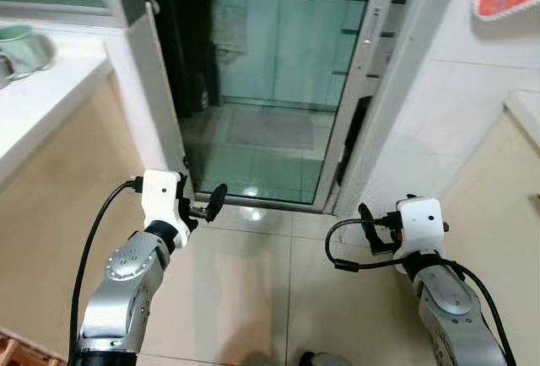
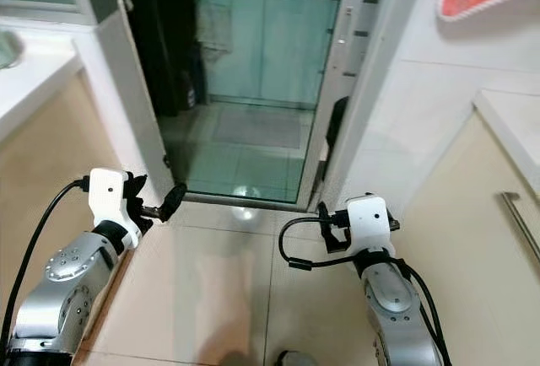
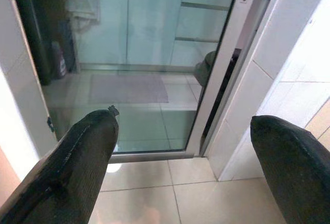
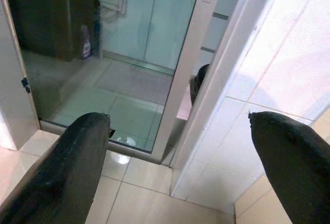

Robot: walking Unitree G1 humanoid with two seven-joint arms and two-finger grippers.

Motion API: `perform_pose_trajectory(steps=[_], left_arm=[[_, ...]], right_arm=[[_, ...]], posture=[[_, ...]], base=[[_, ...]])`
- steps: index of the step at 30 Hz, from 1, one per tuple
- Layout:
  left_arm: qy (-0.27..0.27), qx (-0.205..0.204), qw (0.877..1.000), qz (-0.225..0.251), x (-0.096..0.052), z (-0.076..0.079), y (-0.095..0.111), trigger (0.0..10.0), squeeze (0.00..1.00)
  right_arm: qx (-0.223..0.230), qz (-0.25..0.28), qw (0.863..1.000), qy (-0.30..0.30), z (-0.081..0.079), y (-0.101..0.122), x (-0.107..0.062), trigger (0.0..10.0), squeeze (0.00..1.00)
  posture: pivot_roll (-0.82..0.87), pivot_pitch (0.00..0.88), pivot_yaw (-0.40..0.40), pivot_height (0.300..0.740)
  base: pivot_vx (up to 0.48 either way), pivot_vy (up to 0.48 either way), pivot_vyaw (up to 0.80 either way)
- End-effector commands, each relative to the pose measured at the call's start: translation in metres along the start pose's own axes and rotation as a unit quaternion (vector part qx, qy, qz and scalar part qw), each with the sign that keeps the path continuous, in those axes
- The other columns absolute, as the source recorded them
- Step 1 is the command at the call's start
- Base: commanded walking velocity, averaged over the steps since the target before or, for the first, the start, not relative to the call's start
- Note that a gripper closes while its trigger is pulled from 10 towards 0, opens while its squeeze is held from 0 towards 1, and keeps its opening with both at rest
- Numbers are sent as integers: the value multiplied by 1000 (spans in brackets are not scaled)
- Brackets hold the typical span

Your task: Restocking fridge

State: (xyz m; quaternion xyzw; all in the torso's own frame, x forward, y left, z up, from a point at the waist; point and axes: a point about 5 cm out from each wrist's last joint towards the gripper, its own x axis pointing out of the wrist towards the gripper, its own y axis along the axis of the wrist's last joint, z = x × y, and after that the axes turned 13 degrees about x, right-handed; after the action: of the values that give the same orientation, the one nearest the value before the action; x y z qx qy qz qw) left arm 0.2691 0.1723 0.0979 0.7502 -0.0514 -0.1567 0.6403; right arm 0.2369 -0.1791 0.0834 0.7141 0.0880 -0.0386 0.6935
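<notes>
My left gripper [image 3: 180,167] and right gripper [image 4: 175,167], both spread apart and empty, face the glass door [image 1: 270,96] at 12 o'clock.

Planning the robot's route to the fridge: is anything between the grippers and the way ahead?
A glass sliding door in a white frame stands directly ahead of the left gripper and right gripper, both empty with fingers open. No fridge or stock is visible.
</notes>
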Motion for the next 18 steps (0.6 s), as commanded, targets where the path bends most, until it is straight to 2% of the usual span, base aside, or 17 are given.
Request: perform_pose_trajectory(steps=[1,13,14,16,18], left_arm=[[-3,2,1000,1,1,1,2,10000,0],[-4,2,1000,0,1,1,2,10000,0],[-6,15,1000,-8,-8,0,2,10000,0],[-10,33,999,-20,-21,1,1,10000,0],[-11,41,999,-28,-27,3,-1,10000,0]], right_arm=[[-2,-1,1000,0,0,1,1,10000,0],[0,2,1000,0,0,1,1,10000,0],[15,-2,1000,14,-10,-1,9,10000,0],[33,-6,999,35,-25,-3,19,10000,0],[35,-10,998,44,-31,-4,21,10000,0]], posture=[[-158,5,8,740],[-156,2,10,740],[1,64,0,740],[6,80,-4,740],[8,90,-5,740]], base=[[0,0,0],[0,0,0],[0,0,0],[0,0,0],[0,0,0]])
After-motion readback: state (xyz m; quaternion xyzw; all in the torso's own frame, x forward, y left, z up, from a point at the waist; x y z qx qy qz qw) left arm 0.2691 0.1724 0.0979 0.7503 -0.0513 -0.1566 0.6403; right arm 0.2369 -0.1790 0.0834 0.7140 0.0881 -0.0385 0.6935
